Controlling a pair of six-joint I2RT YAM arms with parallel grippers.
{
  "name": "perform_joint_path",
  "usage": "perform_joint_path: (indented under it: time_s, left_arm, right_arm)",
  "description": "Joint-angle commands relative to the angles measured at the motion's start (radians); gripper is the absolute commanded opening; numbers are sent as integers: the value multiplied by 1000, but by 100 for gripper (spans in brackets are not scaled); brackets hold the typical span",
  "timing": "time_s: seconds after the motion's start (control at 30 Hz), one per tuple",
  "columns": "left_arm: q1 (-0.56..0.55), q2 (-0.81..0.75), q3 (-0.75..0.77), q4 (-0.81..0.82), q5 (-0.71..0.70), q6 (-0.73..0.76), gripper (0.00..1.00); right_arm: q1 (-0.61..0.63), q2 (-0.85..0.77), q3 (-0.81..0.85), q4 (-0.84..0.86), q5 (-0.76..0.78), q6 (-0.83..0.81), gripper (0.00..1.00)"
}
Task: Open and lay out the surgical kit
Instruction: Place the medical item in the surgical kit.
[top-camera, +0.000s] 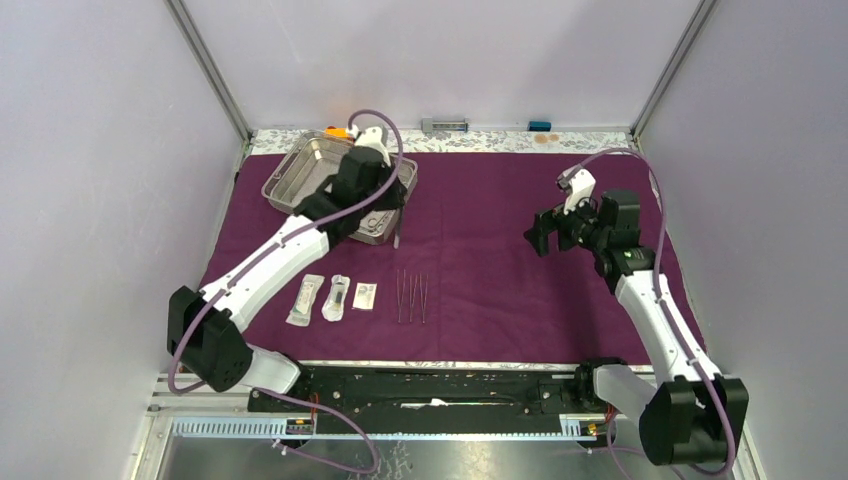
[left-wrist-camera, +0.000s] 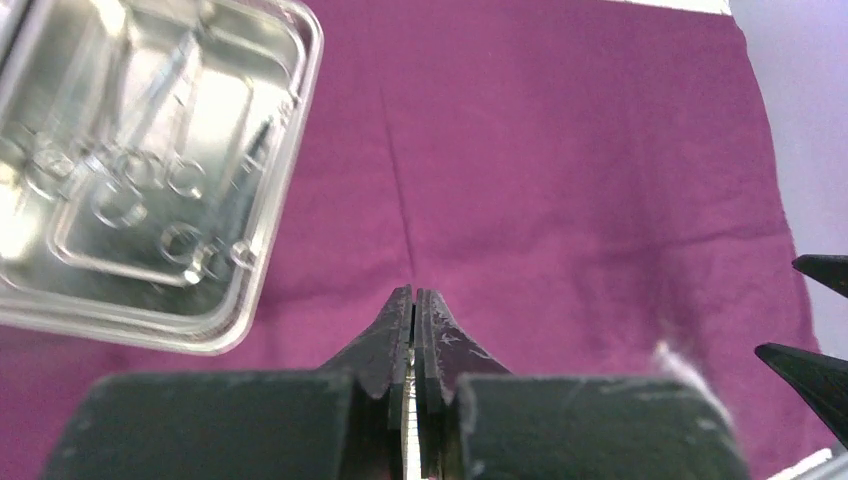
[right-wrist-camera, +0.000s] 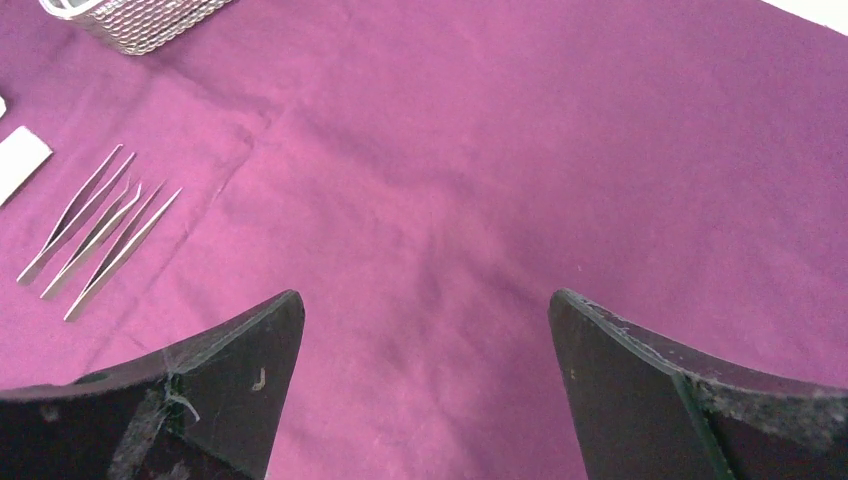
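Your left pincer (left-wrist-camera: 413, 295) is pressed together beside the shiny steel tray (left-wrist-camera: 295, 150); your right pincer (right-wrist-camera: 425, 297) is spread over creased purple cloth (right-wrist-camera: 480, 150).

A dark purple cloth wrap (top-camera: 520, 215) lies flat on the worktop, with the steel tray (top-camera: 283, 172) holding ring-handled forceps (left-wrist-camera: 150, 190) at 10 o'clock, three sealed packets (top-camera: 333, 297) at 8, laid-out tweezers (top-camera: 411, 296) at 7, and one scalpel handle (top-camera: 397, 237) pinched in the left fingers (left-wrist-camera: 390, 335).
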Motion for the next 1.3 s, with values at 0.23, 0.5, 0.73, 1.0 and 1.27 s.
perform_joint_path:
  time_s: [0.23,0.5,0.73,1.0,1.27]
  left_arm:
    - [-275,108,-33,-18,-193,-331,0]
    - [-325,348,54,-105,-161,-449,0]
    - [-355,470,96,-125,-153,-492,0]
    - [-389,521,116,-129,-161,-503,0]
    - [-410,596,203,-179,-215,-474,0]
  right_arm:
    - [-62,-180,-108,-112,98,10,99]
    - [-130,-224,-154,-97,40,10,99]
    - [-136,-239,-162,-94,1,12,99]
    - [-136,-251,-165,-94,-34,16,99]
    - [-136,-260,-169,-100,-57,17,99]
